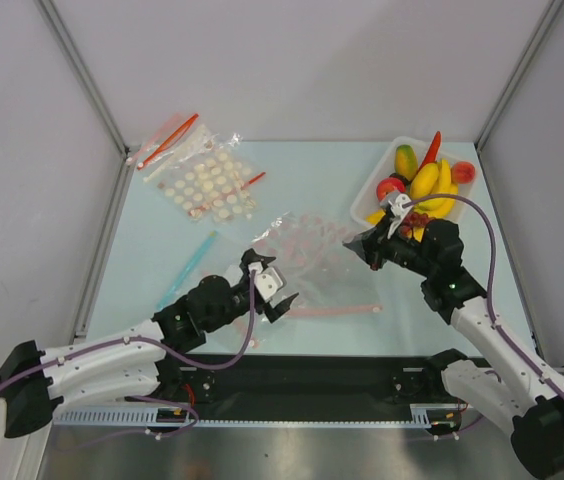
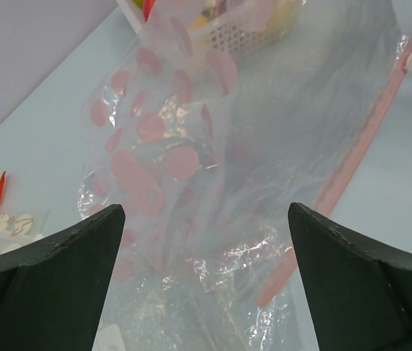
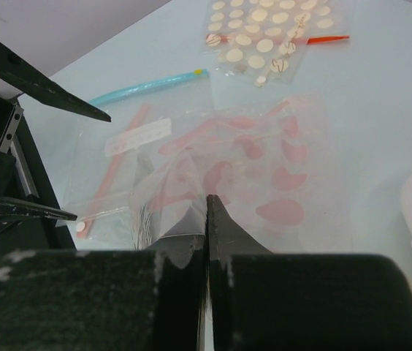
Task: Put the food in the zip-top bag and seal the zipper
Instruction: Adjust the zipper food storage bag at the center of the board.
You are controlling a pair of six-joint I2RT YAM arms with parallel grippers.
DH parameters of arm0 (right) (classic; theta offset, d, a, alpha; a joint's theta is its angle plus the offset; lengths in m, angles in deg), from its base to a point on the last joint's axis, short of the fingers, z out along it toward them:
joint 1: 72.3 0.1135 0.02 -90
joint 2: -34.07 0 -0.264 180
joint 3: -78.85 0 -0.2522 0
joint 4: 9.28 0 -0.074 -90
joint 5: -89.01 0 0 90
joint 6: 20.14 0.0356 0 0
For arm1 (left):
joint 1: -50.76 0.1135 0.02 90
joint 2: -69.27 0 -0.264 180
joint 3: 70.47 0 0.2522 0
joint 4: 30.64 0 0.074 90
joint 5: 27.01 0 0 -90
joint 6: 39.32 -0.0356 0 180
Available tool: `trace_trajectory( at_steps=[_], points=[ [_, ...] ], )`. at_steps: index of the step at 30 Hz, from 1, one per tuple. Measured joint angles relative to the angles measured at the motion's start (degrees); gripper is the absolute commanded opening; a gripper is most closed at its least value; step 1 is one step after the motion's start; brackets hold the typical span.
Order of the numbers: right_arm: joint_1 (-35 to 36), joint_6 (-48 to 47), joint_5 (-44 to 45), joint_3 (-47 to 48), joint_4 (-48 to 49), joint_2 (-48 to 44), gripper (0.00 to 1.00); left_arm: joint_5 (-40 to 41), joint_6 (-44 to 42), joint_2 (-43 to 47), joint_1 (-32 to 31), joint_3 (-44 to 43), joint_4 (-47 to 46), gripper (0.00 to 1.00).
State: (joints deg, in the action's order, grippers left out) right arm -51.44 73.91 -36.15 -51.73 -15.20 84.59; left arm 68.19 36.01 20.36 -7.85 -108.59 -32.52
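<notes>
Looking at your right arm first: it rises from its base at the near right, elbow bent, with the forearm angled in toward the table centre. Your right claw point(image 3: 207, 201) is clamped tight, fingers pressed together on a raised fold of the zip-top bag point(image 3: 169, 212). The film tents up from the table point(image 1: 142, 250) to the fingertips. That claw sits just beside the near corner of the white basket point(image 1: 362, 208).

Your left arm is held well above the table, stretched from the near left toward centre, wrist pointing at the bag. Your left claw point(image 1: 275, 281) is spread wide and grips nothing. It is parked at the bag's left end, and the wrist view shows crinkled plastic between and below the two fingers. I can't tell whether the fingers touch the film.

The bag sits mid-table between the two claws, with pink dots on it. The zipper point(image 1: 332, 311) runs straight along the bag's near edge, flat on the table. I can't tell whether it is sealed.

The food point(image 1: 427, 185) is piled in the basket at the far right: bananas on top, a red chili standing at the back. It is near your right claw and well apart from your left.

White-dotted bags point(image 1: 207, 180) lie far left. A blue strip point(image 1: 187, 268) lies just left of your left arm.
</notes>
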Motion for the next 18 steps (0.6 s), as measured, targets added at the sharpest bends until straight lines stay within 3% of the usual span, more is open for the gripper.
trace_trajectory(
  at_steps=[6, 15, 18],
  points=[
    [1.7, 0.4, -1.3, 0.0, 0.9, 4.0, 0.02, -0.4, -0.9, -3.3, -0.5, -0.9, -1.0, 1.0],
    [10.5, -3.7, -2.6, 0.6, 0.2, 9.3, 0.02, -0.9, -1.0, -8.2, -0.5, -1.2, -1.1, 1.0],
    [12.0, -5.2, -2.9, 0.9, 0.0, 9.3, 0.06, -1.5, -1.0, -8.8, -0.5, -1.6, -1.2, 0.88]
  ],
)
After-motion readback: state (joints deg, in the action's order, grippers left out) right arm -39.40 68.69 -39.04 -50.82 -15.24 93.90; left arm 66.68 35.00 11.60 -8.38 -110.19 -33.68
